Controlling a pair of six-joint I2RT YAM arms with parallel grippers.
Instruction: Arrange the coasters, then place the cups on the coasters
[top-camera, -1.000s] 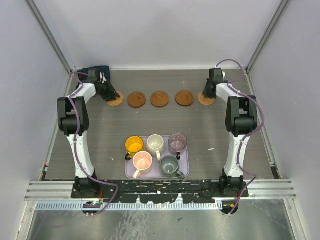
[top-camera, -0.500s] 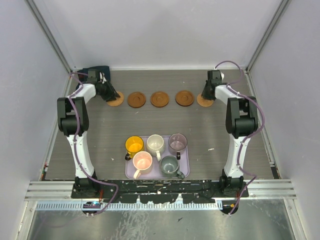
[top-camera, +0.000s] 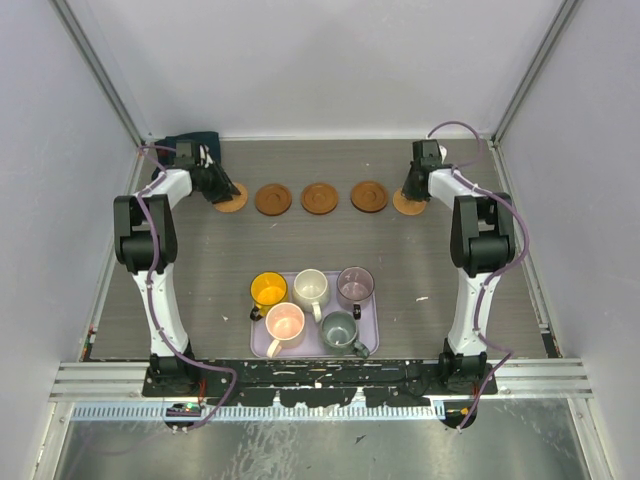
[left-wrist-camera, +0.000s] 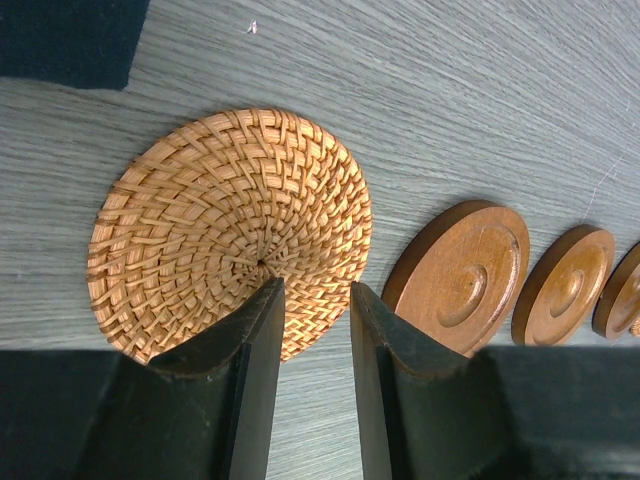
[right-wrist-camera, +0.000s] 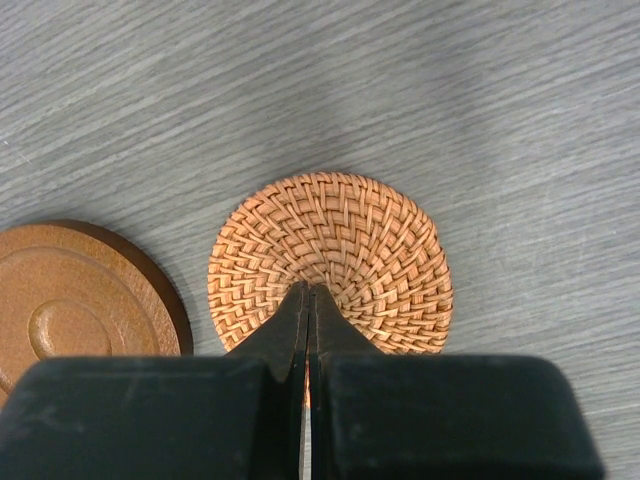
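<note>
Table (top-camera: 200, 270): grey wood-grain top, walled on left, right and far sides. Wide bare band across the middle, between the coaster row and the tray.

Lilac tray (top-camera: 305, 346): near edge, centred between the arm bases. Holds all five cups in two tight rows, far row yellow cup (top-camera: 268, 289), cream cup (top-camera: 311, 287), purple cup (top-camera: 355, 284); near row pink cup (top-camera: 286, 322), grey-green cup (top-camera: 338, 327). Little room between neighbours.

Dark blue cloth (top-camera: 195, 143): far left corner, just behind the left arm's wrist.

Coasters: one row near the far edge, apart from each other. Left woven coaster (left-wrist-camera: 230, 230), then three wooden coasters (top-camera: 272, 198) (top-camera: 320, 197) (top-camera: 368, 195), then right woven coaster (right-wrist-camera: 335, 255).

Left gripper (left-wrist-camera: 312, 290): jaws partly apart, narrow gap, nothing between them; tips over the left woven coaster's edge. Contact cannot be told.

Right gripper (right-wrist-camera: 307, 290): jaws pressed together, gripping nothing; tips over the right woven coaster, nearest wooden coaster just beside.

Small white scrap (top-camera: 421, 298): on bare table right of the tray.
</note>
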